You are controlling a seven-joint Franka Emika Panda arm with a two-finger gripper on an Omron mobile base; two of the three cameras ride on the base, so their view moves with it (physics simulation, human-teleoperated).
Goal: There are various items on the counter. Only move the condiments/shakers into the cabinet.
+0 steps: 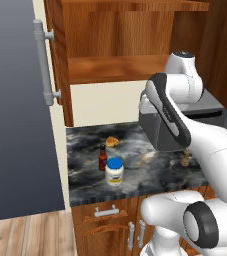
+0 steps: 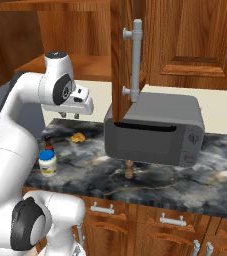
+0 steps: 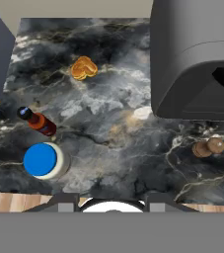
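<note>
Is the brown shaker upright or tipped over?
Upright: the brown shaker stands on the counter in front of the toaster oven, round top up.

1. The light is bright and even everywhere, with no glare.
2. No clear shadow sits under the boxy grey toaster oven (image 2: 155, 131) on the dark marbled stone table (image 3: 108, 148).
3. Everything looks sharp, edges unbent.

base views flank the counter (image 1: 85, 187); hand view looks straight down on it
</note>
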